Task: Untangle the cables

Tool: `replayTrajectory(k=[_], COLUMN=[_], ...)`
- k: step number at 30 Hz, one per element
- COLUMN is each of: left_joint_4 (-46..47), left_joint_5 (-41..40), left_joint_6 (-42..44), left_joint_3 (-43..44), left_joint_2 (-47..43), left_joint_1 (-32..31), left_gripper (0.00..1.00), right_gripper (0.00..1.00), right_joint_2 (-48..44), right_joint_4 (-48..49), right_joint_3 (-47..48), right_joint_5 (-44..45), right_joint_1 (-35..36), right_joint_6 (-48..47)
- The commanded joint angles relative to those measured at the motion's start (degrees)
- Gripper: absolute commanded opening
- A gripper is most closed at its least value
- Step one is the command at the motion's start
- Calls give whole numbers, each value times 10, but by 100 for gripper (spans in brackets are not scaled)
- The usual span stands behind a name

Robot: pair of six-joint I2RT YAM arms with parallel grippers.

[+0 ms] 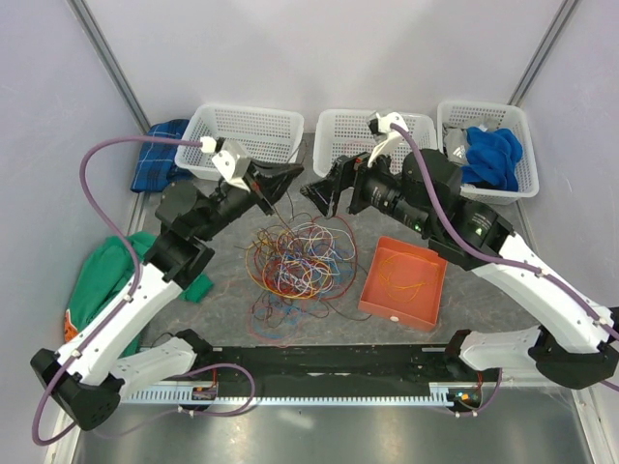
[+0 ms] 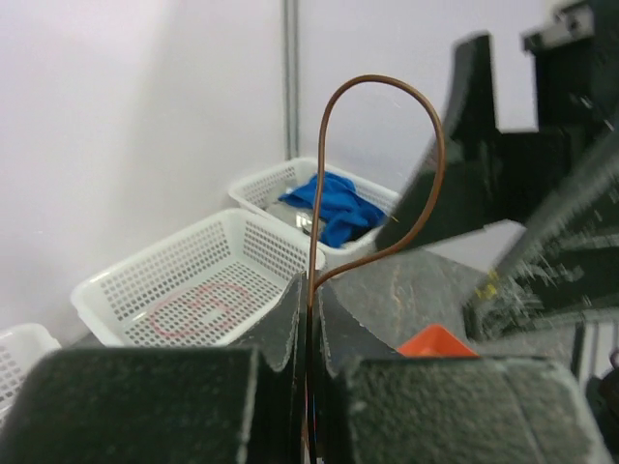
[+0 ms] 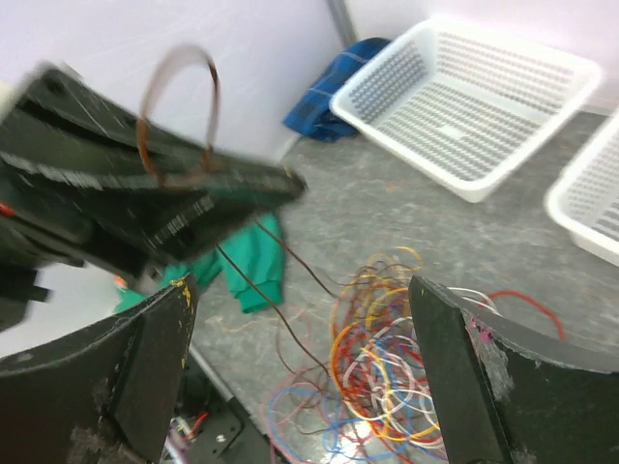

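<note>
The cables (image 1: 295,256) lie in a multicoloured tangle on the grey table between the arms, seen too in the right wrist view as cables (image 3: 406,358). My left gripper (image 1: 279,184) hangs above the tangle's far side, shut on a dark brown cable (image 2: 387,145). That cable loops up out of the left gripper (image 2: 311,290) and, as the brown cable (image 3: 280,309), trails down into the pile. My right gripper (image 1: 324,193) faces it from the right. In its own wrist view the right gripper (image 3: 302,290) is open wide with nothing between its fingers.
Three white baskets stand along the back: left (image 1: 242,109), middle (image 1: 343,135) and right (image 1: 484,104), the last holding a blue cloth (image 1: 493,155). An orange tray (image 1: 426,309) with a few wires sits right of the tangle. A green cloth (image 1: 106,271) and a blue plaid cloth (image 1: 160,155) lie left.
</note>
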Motion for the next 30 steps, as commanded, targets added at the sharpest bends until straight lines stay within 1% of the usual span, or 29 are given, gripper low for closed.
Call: replayTrajectory(k=[1, 3, 5, 7, 8, 9, 10, 11, 12, 14, 15, 16, 19, 23, 24, 27, 28, 29, 30], left_joint_4=[-69, -85, -96, -94, -93, -93, -94, -97, -107, -117, -124, -138, -135, -133, -132, -129, -130, -106, -103], left_joint_5=[-78, -99, -144, -174, -184, -202, -210, -216, -222, -232, -239, -241, -240, -248, -257, -266, -266, -267, -268], left_joint_6=[-26, -33, -36, -40, -40, -40, -39, -40, -41, -44, -47, -59, -80, -69, -63, -42, -40, -43, -49], left_joint_3=[90, 135, 162, 205, 223, 264, 287, 311, 363, 414, 465, 488, 558, 646, 681, 738, 743, 742, 742], left_joint_2=[57, 80, 114, 138, 165, 179, 194, 213, 247, 287, 325, 342, 393, 448, 461, 517, 527, 544, 553], left_joint_1=[5, 9, 13, 27, 32, 43, 49, 64, 70, 83, 97, 104, 128, 143, 144, 157, 163, 168, 182], left_gripper=[2, 2, 2, 2, 2, 2, 2, 2, 2, 2, 2, 2, 2, 2, 2, 2, 2, 2, 2], right_gripper=[98, 98, 98, 98, 98, 98, 98, 98, 98, 98, 98, 98, 98, 98, 98, 98, 98, 98, 98], right_joint_2=[-24, -37, -64, -94, -106, -128, -137, -147, -160, -173, -186, -193, -221, -237, -238, -236, -236, -236, -238], right_joint_4=[-34, -40, -38, -28, -10, -3, 6, 18, 23, 38, 42, 51, 93, 131, 135, 147, 147, 150, 152], right_joint_3=[-19, -37, -68, -109, -124, -138, -166, -179, -191, -227, -240, -271, -329, -378, -387, -411, -421, -426, -432], right_joint_5=[82, 125, 149, 163, 164, 166, 165, 166, 170, 184, 186, 191, 194, 208, 209, 204, 199, 198, 197], right_joint_1=[0, 0, 0, 0, 0, -1, 0, 0, 0, 0, -1, 0, 0, 0, 0, 0, -1, 0, -1], right_joint_6=[-15, -16, -16, -16, -17, -16, -16, -15, -14, -11, -7, -6, -7, -1, 6, 17, 25, 30, 32])
